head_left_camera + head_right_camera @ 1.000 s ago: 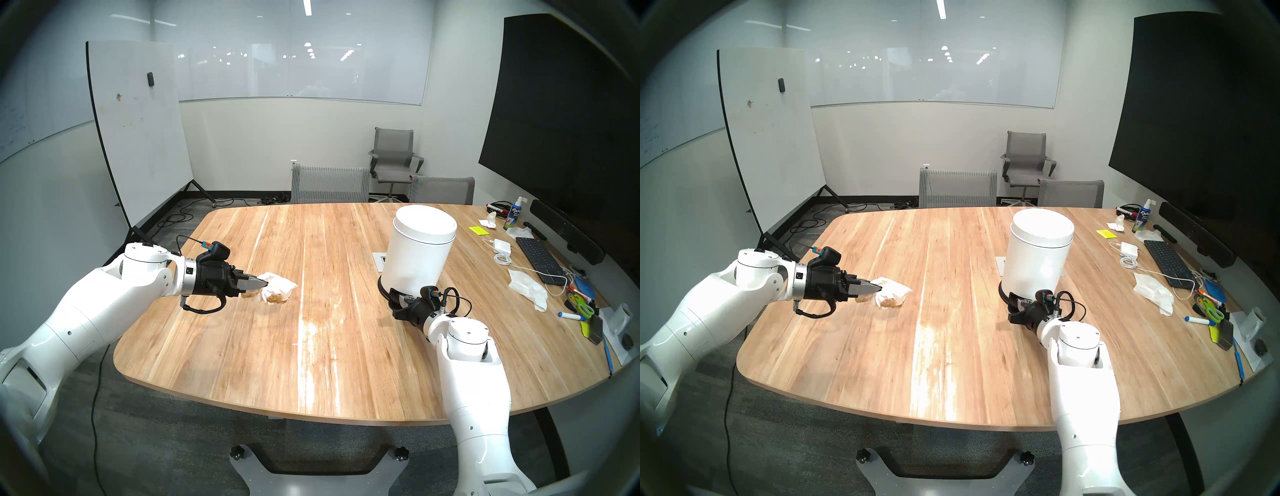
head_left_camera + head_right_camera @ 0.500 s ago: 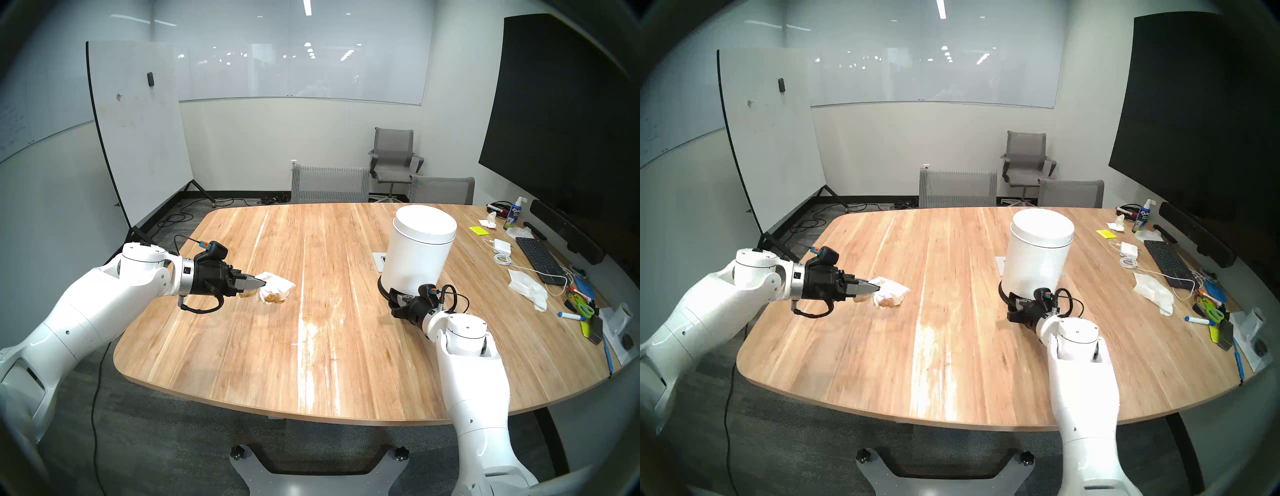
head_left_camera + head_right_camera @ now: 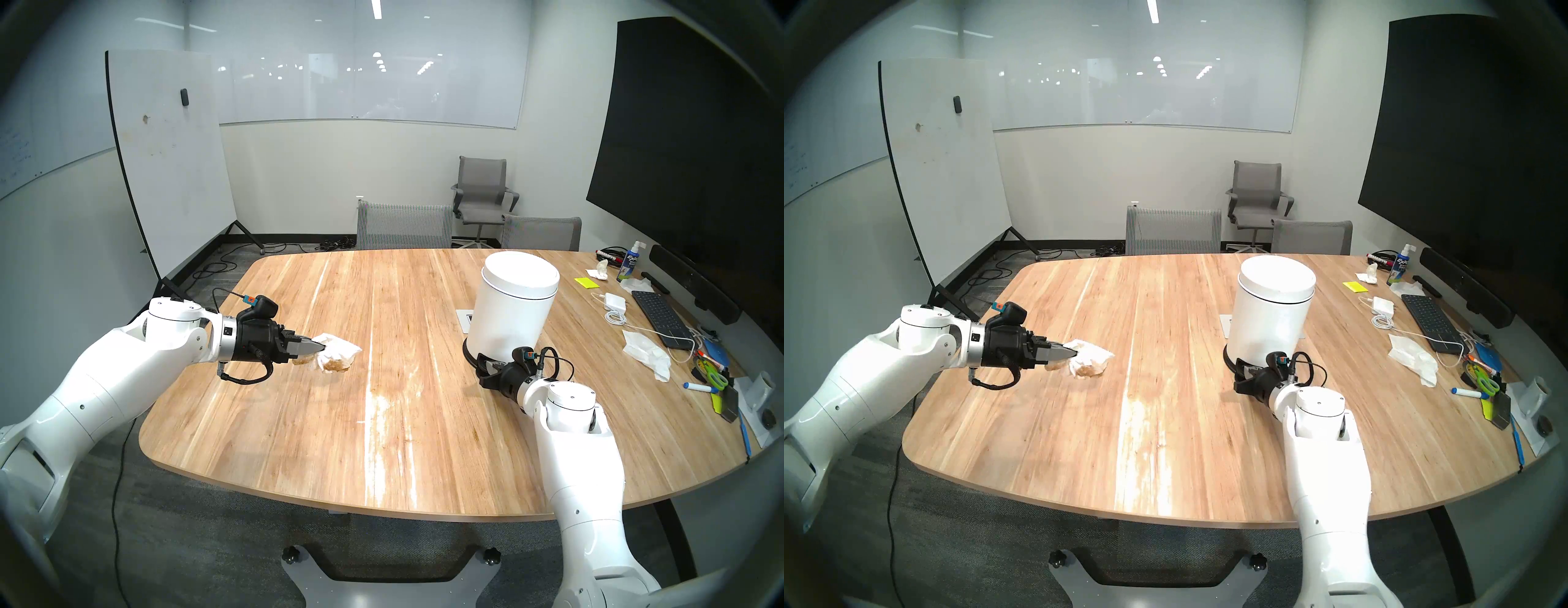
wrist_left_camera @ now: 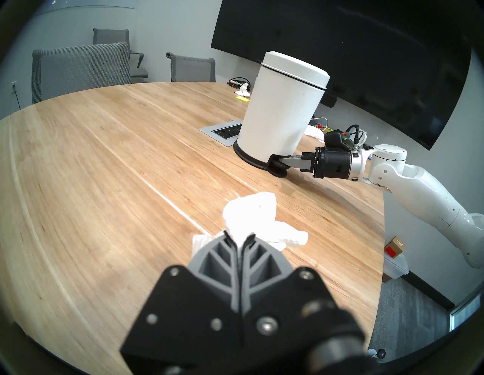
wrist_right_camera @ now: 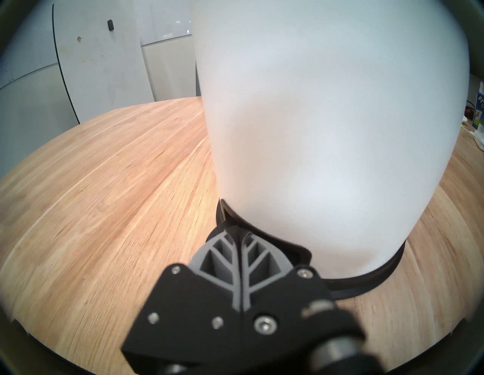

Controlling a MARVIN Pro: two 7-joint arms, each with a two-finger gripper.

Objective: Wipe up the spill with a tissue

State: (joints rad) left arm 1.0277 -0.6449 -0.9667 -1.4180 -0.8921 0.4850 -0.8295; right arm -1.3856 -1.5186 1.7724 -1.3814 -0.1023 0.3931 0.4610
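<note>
My left gripper (image 3: 322,347) is shut on a crumpled white tissue (image 3: 341,350) with brown stains on its underside, held well above the wooden table (image 3: 297,424) at the left. The tissue also shows in the left wrist view (image 4: 251,212), in front of the shut fingers (image 4: 222,251). No dark blot shows. A faint amber streak (image 3: 375,392) lies at the table's middle, in a pale glare stripe. My right gripper (image 3: 490,367) is shut, its tips on the black pedal (image 4: 277,167) of a white bin (image 3: 511,310) with its lid closed.
A keyboard (image 3: 659,316), a charger with cable (image 3: 615,302), loose tissues (image 3: 647,352), a spray bottle (image 3: 630,261), markers and scissors (image 3: 712,375) crowd the table's right side. A socket plate (image 4: 225,132) sits beside the bin. Chairs (image 3: 403,225) stand at the far edge.
Almost nothing. The left arm, still holding the tissue, has drawn back a touch to the left. The right wrist has edged slightly towards the bin.
</note>
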